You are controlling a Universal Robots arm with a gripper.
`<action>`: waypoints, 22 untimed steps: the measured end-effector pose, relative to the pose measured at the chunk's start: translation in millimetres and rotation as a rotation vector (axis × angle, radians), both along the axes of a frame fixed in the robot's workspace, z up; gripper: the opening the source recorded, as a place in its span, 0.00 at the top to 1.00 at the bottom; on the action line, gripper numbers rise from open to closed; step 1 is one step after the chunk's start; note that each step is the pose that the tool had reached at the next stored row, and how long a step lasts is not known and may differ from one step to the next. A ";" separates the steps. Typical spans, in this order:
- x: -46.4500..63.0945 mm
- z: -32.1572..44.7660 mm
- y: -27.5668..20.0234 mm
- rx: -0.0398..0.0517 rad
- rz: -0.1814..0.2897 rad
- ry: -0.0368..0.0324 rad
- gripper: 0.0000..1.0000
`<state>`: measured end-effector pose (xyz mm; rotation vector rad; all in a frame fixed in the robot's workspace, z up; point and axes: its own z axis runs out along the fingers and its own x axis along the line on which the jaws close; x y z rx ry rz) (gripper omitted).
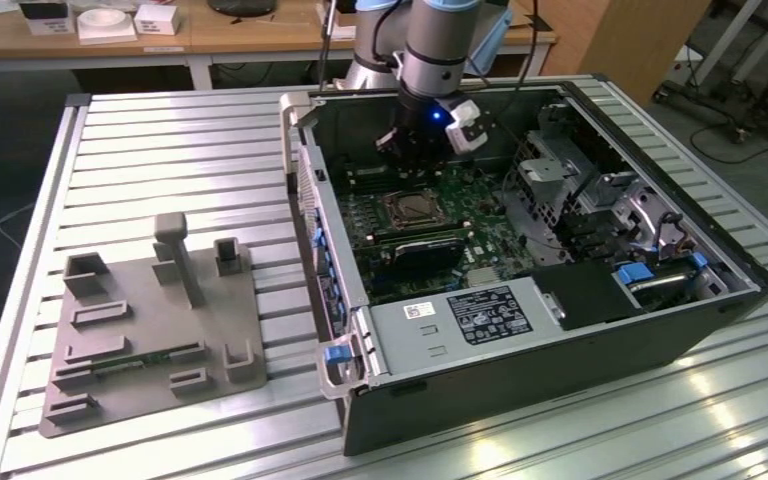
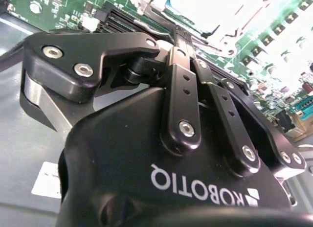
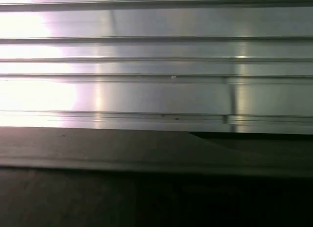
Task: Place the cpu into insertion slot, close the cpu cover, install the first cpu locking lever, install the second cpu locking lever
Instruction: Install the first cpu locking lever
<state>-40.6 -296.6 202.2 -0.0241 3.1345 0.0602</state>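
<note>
Inside the open computer case (image 1: 651,330) lies the green motherboard, and the insertion slot (image 1: 411,210) is a square socket with a silver rim and a dark centre. In the second wrist view it is a bright, washed-out square (image 2: 215,11) just beyond the fingertips. I cannot tell whether the cpu is inside it or whether the cpu cover is down. My gripper (image 1: 402,152) hangs over the board just past the socket's far edge. Its fingers (image 2: 182,90) are pressed together with nothing visible between them, so the gripper (image 2: 182,34) is shut.
The case lies on its side on a ribbed aluminium table (image 3: 156,90). A grey fixture block (image 1: 144,320) with upright posts stands on the exterior view's left. Drive cages and cables (image 1: 598,200) crowd the case's right side. A dark case wall (image 3: 156,153) is close to the wrist.
</note>
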 end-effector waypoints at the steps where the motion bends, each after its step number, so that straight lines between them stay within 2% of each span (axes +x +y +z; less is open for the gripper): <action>1: 0.8 -0.4 0.2 0.0000 0.000 0.0001 0.90; 22: 10.6 -2.2 3.2 0.0001 0.003 -0.0001 0.90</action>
